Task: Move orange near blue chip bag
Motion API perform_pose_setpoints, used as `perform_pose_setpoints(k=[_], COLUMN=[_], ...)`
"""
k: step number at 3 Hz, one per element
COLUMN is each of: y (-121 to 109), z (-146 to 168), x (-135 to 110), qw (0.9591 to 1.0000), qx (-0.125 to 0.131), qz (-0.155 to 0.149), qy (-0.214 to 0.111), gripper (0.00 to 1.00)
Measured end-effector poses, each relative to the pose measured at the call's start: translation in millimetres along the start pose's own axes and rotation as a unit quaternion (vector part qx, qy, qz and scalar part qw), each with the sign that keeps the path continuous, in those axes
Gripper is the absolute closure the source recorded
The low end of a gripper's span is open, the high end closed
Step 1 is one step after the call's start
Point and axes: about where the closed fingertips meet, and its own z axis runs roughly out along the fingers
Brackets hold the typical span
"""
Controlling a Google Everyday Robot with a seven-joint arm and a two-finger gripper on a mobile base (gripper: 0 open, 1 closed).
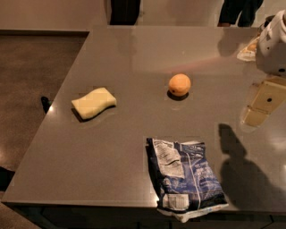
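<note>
The orange [179, 84] sits on the grey table [125, 147], a little right of the middle. The blue chip bag [185, 176] lies flat at the table's front edge, below the orange and well apart from it; its white label end hangs slightly over the edge. My gripper [263, 105] hangs from the white arm [273, 42] at the far right, above the table, to the right of the orange and clear of it. It holds nothing that I can see.
A pale yellow wavy sponge [94, 103] lies on the left part of the table. The small white item [247, 50] at the back right is a finger of my gripper. Two people's legs [125, 11] stand behind the table. The table's left edge runs diagonally beside the floor.
</note>
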Motion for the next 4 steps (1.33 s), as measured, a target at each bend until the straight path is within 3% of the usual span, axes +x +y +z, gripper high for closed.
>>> perform_pose_setpoints(k=[1, 2, 4], y=[0.0, -16.8, -72.3], z=[0.0, 10.8, 59.4], x=[0.0, -7.5, -25.5], qw=[1.0, 0.9999, 0.9988], qx=[0.0, -0.005, -0.021], qz=[0.0, 0.004, 0.034], qy=[0.0, -0.011, -0.03], gripper=[0.0, 0.0, 0.0])
